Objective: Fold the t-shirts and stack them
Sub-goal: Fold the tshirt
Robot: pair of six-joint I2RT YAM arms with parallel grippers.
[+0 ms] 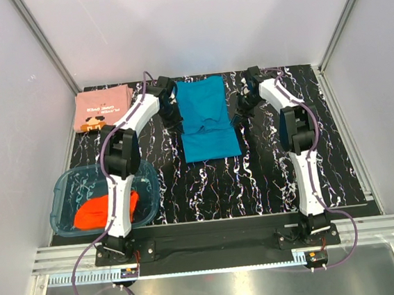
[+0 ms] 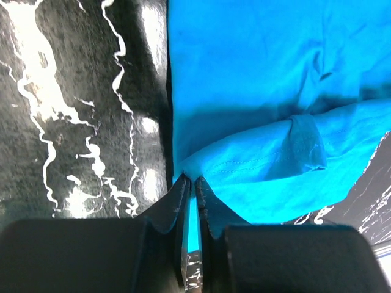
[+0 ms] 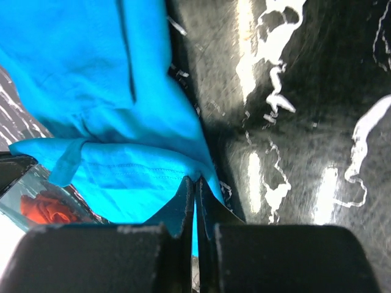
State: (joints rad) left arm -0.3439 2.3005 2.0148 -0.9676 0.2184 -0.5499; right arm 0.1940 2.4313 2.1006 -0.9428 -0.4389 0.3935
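Between left hand [image 2: 190, 180] and right hand [image 3: 195, 182] — teal t-shirt [image 1: 207, 118], edge in each

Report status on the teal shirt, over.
Fingers shut: left gripper and right gripper pinching teal shirt edges. Shirt partly folded. Off left: pink shirt, tub; not in way.

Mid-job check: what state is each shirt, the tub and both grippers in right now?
teal t-shirt: partly folded, lying mid-table
salmon-pink t-shirt: folded, far-left corner
orange-red t-shirt: crumpled inside plastic tub
plastic tub: lidless, holding that shirt
left gripper: shut on teal t-shirt's edge
right gripper: shut on its other edge
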